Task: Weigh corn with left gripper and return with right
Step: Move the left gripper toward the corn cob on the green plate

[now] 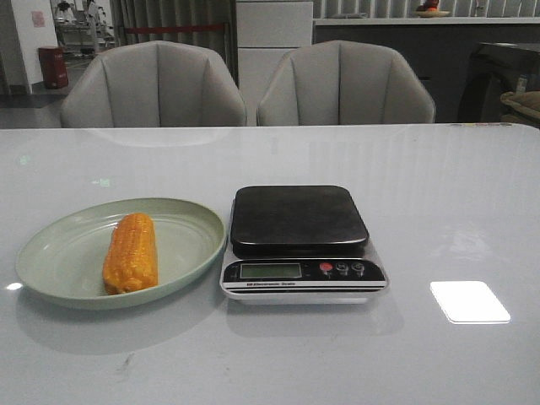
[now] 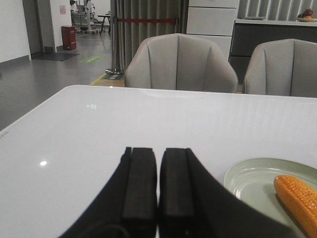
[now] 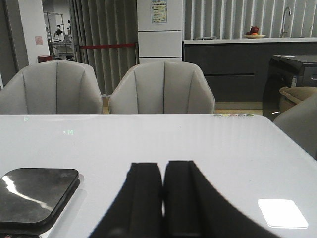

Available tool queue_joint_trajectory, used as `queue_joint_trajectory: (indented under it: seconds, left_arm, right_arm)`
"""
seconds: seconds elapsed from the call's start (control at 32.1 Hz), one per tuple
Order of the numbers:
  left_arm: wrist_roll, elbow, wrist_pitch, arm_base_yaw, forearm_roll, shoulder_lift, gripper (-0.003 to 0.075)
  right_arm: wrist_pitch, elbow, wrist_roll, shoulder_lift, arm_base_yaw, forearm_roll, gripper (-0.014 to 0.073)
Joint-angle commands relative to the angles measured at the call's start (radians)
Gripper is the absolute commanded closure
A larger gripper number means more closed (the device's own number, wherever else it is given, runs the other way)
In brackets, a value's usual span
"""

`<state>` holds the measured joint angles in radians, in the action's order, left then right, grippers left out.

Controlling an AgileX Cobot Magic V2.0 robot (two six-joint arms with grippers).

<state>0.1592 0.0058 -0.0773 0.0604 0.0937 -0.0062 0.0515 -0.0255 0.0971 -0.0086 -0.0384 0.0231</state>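
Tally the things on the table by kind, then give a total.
Corn: 1
Plate: 1
Scale: 1
Total: 3

Showroom-like hall — padded chairs (image 1: 156,84), stanchion rope (image 2: 146,20)
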Motion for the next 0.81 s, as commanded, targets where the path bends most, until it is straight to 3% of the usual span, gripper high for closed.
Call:
queue_joint_trajectory:
  seconds: [0.0, 0.53, 0.78]
  left_arm:
    - [0.002, 0.033, 0.077, 0.000, -0.009, -0.020, 0.0606]
    - [0.002, 0.033, 0.077, 0.000, -0.009, -0.020, 0.0606]
    - [0.002, 0.033, 0.219, 0.000, 0.025, -0.020, 0.0606]
  right_arm:
    - [0.077, -0.011, -0.007, -0.020, 0.004, 0.008, 0.0429]
    - [0.077, -0.011, -0.007, -0.020, 0.004, 0.008, 0.0429]
    - [0.077, -0.011, -0.007, -0.020, 0.004, 0.008, 0.0429]
